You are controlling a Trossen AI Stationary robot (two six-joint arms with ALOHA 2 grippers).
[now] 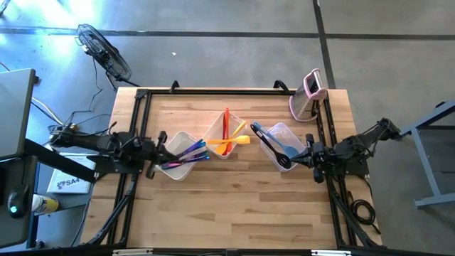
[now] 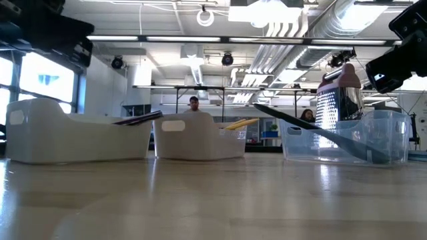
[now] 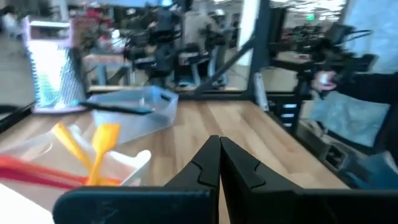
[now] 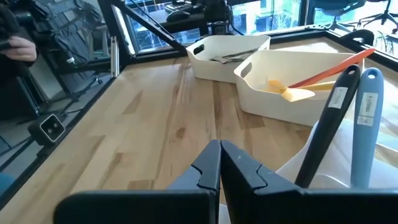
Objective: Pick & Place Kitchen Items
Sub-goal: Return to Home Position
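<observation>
High view, so: everything is being held in a row across the middle of the frame. The purple and blue utensils (image 1: 188, 151) are being carried by the left white bin (image 1: 178, 173), the red, orange and yellow utensils (image 1: 229, 135) by the middle white bin (image 1: 215, 128), and the black and blue utensils (image 1: 272, 146) by the clear tub (image 1: 288, 131) at centre-right. A pink-and-white grater (image 1: 309, 96) is being stood upright at the upper right, near the tub. The left gripper (image 3: 219, 142) is being hovered just beside the left white bin at centre-left, the right gripper (image 4: 219, 144) just beside the tub at centre-right. Both sets of jaws are being held pressed together, tip against tip, in the wrist views.
</observation>
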